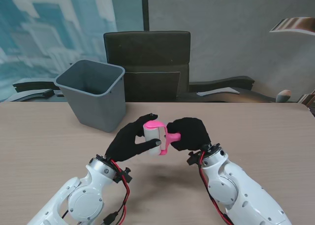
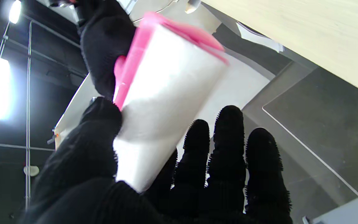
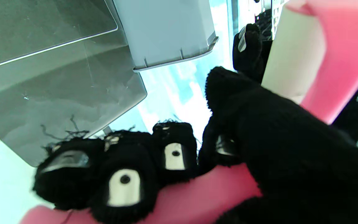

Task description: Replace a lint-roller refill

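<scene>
Both black-gloved hands are on a pink lint roller above the middle of the table. My left hand (image 1: 129, 142) is opening around the white refill roll (image 1: 153, 139), thumb on one side and fingers on the other. The roll (image 2: 166, 96) fills the left wrist view, with the pink frame (image 2: 179, 29) along its end. My right hand (image 1: 191, 133) is shut on the pink handle (image 1: 173, 136). In the right wrist view the curled fingers (image 3: 123, 174) clamp the pink handle (image 3: 197, 193), and the white roll (image 3: 294, 59) shows beyond the thumb.
A grey waste bin (image 1: 93, 93) stands on the table (image 1: 261, 131) at the far left. A dark chair (image 1: 147, 62) sits behind the table's far edge. The bin's rim (image 3: 172, 59) also shows in the right wrist view.
</scene>
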You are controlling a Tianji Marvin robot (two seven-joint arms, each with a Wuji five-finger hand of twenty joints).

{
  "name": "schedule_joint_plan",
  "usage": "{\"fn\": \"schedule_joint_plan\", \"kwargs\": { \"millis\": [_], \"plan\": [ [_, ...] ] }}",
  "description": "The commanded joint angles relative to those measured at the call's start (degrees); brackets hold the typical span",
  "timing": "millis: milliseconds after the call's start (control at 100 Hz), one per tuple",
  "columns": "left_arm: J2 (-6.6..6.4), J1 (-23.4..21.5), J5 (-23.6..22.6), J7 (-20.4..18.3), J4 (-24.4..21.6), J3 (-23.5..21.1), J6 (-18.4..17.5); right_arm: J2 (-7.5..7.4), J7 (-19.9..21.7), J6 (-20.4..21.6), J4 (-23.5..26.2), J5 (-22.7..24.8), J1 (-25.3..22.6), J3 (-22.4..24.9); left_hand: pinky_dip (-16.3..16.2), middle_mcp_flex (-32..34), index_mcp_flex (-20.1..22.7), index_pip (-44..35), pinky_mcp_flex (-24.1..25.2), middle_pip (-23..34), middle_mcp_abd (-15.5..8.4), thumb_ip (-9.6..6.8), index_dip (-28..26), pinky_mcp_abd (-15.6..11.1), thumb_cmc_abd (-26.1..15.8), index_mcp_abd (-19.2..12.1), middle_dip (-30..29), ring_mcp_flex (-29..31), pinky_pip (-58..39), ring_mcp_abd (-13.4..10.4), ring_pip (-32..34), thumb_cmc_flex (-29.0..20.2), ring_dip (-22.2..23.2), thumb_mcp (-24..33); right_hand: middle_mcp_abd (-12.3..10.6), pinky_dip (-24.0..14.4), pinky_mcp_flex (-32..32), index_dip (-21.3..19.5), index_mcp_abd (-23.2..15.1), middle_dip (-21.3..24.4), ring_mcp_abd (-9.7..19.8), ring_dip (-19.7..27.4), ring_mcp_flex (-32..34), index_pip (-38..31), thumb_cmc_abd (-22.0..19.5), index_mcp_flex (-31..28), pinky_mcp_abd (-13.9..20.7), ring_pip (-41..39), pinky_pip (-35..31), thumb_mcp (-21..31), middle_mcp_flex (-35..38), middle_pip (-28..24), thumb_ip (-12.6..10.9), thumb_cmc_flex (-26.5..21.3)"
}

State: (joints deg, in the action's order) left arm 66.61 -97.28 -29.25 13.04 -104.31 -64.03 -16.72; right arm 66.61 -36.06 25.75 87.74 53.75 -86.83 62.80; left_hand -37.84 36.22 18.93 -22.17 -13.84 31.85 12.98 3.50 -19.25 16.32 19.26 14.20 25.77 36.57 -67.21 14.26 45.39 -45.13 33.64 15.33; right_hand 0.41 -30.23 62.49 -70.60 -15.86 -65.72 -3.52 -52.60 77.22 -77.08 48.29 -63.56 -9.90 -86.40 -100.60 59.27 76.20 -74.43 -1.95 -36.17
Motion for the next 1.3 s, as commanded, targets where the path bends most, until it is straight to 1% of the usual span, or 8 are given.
{"fn": "schedule_joint_plan", "kwargs": {
  "millis": [0, 170, 200, 330, 520, 620, 900, 1290],
  "plan": [
    [-0.72, -0.69, -0.71, -0.19, 0.98, -1.31, -0.7, -1.25, 2.43, 0.66, 2.14, 0.02, -1.32, 1.93, 0.52, -2.32, -1.02, 1.2, 1.29, -0.65, 0.41, -2.41, 0.91, -1.7, -1.51, -3.13, -1.5, -1.71, 1.26, -0.22, -1.58, -2.52, 0.76, 7.24, -0.62, 0.16, 4.81, -3.49, -3.36, -2.78, 29.05, -6.89, -1.0, -7.28, -1.75, -4.79, 9.15, -12.6, -7.08, 1.43, 5.07, -4.6, -3.16, 0.2],
    [-1.16, -0.87, -6.34, 1.73, 3.03, -3.81, -3.82, -3.02, 15.58, 0.46, 6.35, -0.89, -4.77, 8.45, 0.23, -1.13, 0.74, 1.77, 1.01, -0.28, 0.44, -2.44, 1.02, -1.4, -1.24, -2.78, -1.28, -1.23, 1.46, -0.22, -1.64, -2.35, 0.93, 7.82, 0.17, -0.23, 4.95, -3.61, -2.52, -3.29, 28.39, -7.82, -1.02, -7.04, 0.0, -5.49, 8.58, -12.9, -8.37, 2.32, 5.82, -4.12, -2.64, -0.16],
    [-1.23, -0.81, -7.06, 1.95, 3.4, -4.11, -4.26, -3.39, 18.62, 0.09, 7.03, -1.34, -5.28, 9.42, 0.15, -0.84, 1.08, 1.78, 0.89, -0.18, 0.4, -2.44, 0.99, -1.37, -1.17, -2.69, -1.23, -1.05, 1.42, -0.14, -1.59, -2.4, 0.97, 7.92, 0.4, -0.09, 4.93, -3.88, -2.25, -3.85, 28.09, -8.35, -0.98, -6.82, 0.31, -5.64, 8.1, -12.81, -8.49, 3.14, 5.94, -3.79, -1.18, -0.04],
    [-1.48, -0.46, -8.96, 2.33, 4.7, -4.9, -5.55, -4.87, 29.36, -1.98, 7.95, -2.39, -5.76, 11.5, -0.2, 0.44, 2.5, 1.57, 0.37, 0.24, 0.21, -2.38, 0.69, -1.24, -1.29, -2.81, -0.99, -0.4, 1.24, -0.17, -1.35, -2.27, 1.16, 8.25, 0.94, -0.15, 4.95, -3.96, -1.73, -3.97, 27.51, -8.54, -1.0, -6.52, 1.29, -6.05, 7.58, -12.97, -8.9, 3.71, 6.16, -3.59, -0.41, -0.13],
    [-2.32, 0.14, -11.55, 0.51, 6.23, -6.25, -9.19, -6.94, 43.91, -5.95, 3.78, -4.81, -0.92, 8.08, -0.54, 3.04, 4.84, 0.45, -0.24, 0.7, -1.3, -2.22, -0.25, -1.12, 0.67, -3.68, -0.57, 0.63, 1.44, -0.74, -1.82, -0.12, 0.96, 8.57, 1.81, -0.05, 4.9, -4.42, -0.75, -4.17, 26.48, -8.62, -1.03, -6.01, 1.84, -6.39, 6.28, -13.25, -9.21, 4.73, 6.17, -3.37, 1.17, 0.04],
    [-2.69, 0.12, -12.17, -0.79, 6.4, -6.85, -10.38, -7.63, 47.8, -6.84, -0.54, -5.94, 3.21, 3.74, 0.07, 2.27, 5.49, 0.97, 0.3, -0.74, -1.49, -2.18, -0.24, -0.85, 2.0, -4.23, -0.93, -0.84, 3.4, -0.89, -4.58, 1.74, -0.04, 9.15, 1.83, 0.0, 4.9, -4.52, -0.76, -4.21, 26.38, -8.56, -1.02, -5.97, 1.87, -6.41, 6.22, -13.22, -9.21, 4.8, 6.18, -3.35, 1.49, 0.15],
    [-3.18, -0.31, -13.94, -1.86, 6.57, -8.07, -11.04, -8.15, 47.88, -9.14, -9.82, -4.02, 10.09, -4.73, 1.1, -1.09, 6.47, 3.42, 3.36, -4.13, -0.63, -2.12, -0.11, -0.78, 2.59, -4.44, -1.75, -6.42, 9.58, -1.08, -12.36, 3.41, -2.94, 8.84, 1.99, 0.19, 4.82, -4.75, -0.51, -4.26, 25.79, -8.26, -1.03, -5.82, 1.99, -6.31, 5.89, -13.24, -9.0, 5.17, 6.0, -3.15, 2.15, 0.0],
    [-3.22, -0.24, -14.57, -1.54, 6.91, -8.26, -10.65, -9.02, 44.29, -10.17, -13.54, 4.61, 10.64, -4.45, 0.3, -0.5, 7.36, 3.95, 3.21, -3.99, -0.62, -2.23, -0.64, -0.6, 2.31, -4.39, -1.54, -6.08, 9.92, -0.95, -12.19, 3.18, -2.57, 8.43, 2.12, 0.54, 4.71, -5.06, -0.4, -4.4, 25.54, -7.71, -1.03, -5.62, 1.75, -6.1, 5.43, -13.17, -8.48, 4.82, 5.47, -2.86, 2.3, 0.04]
  ]
}}
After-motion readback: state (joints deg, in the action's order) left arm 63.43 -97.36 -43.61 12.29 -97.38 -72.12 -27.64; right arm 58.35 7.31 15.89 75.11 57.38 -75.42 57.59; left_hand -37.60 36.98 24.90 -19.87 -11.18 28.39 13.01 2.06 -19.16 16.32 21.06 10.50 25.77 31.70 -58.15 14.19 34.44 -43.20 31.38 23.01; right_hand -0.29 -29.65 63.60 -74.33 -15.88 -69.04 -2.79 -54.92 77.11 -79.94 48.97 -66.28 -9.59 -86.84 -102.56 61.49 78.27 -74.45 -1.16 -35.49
